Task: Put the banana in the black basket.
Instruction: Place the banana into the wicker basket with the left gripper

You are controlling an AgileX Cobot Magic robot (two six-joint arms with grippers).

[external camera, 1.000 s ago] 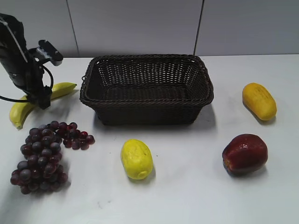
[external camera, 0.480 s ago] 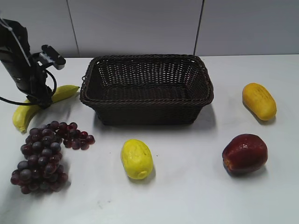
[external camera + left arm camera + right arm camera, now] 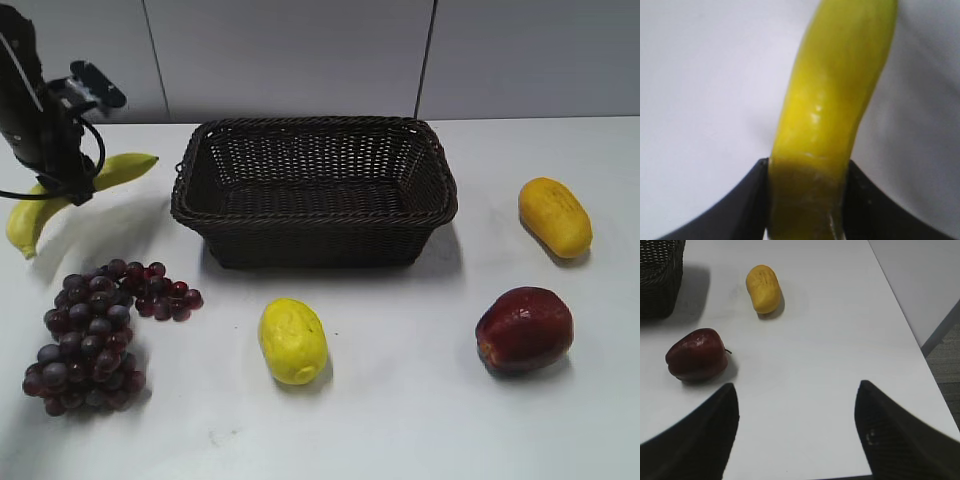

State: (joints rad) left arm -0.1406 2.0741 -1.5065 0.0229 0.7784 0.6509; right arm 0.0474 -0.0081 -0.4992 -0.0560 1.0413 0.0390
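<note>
The yellow-green banana [image 3: 118,168] hangs in my left gripper [image 3: 72,188] at the far left, lifted a little off the white table, left of the black basket [image 3: 314,190]. In the left wrist view the banana [image 3: 837,95] fills the middle, with both black fingers pressed against its sides. My left gripper [image 3: 807,170] is shut on it. The basket holds nothing that I can see. My right gripper [image 3: 797,390] is open and empty above the table's right part; it does not show in the exterior view.
A bunch of dark grapes [image 3: 95,330] lies front left. A stubby yellow fruit [image 3: 292,340] lies in front of the basket. A red apple [image 3: 524,328] and an orange-yellow oblong fruit [image 3: 555,216] lie at the right. The table's right edge [image 3: 900,300] shows in the right wrist view.
My left gripper has risen and shifted slightly left with the banana in it. The banana has come up off the table. The other things have not moved.
</note>
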